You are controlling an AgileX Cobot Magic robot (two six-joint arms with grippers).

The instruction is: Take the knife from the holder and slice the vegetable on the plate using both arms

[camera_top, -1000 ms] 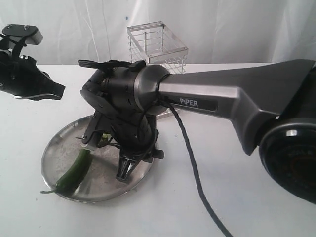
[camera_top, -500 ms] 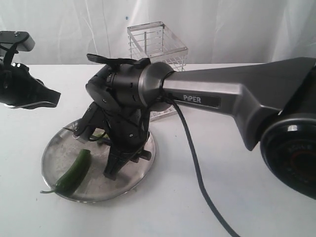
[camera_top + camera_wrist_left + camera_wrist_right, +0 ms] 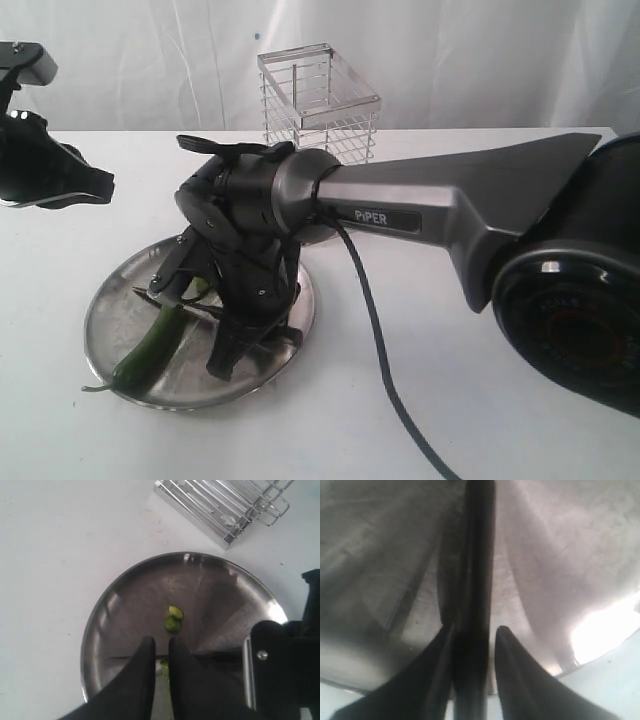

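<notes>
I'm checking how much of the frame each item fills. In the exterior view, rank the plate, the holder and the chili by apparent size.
1. The plate, widest though partly hidden by the arm.
2. The holder; it stands farther from the camera, so it may look smaller than it is.
3. The chili, clearly smallest.

The right gripper [image 3: 235,350] and its wrist hide much of the plate [image 3: 110,300] and most of the knife [image 3: 150,296]. The left gripper [image 3: 85,185] is cut off by the left edge. The knife [image 3: 475,580] is blurred close up.
</notes>
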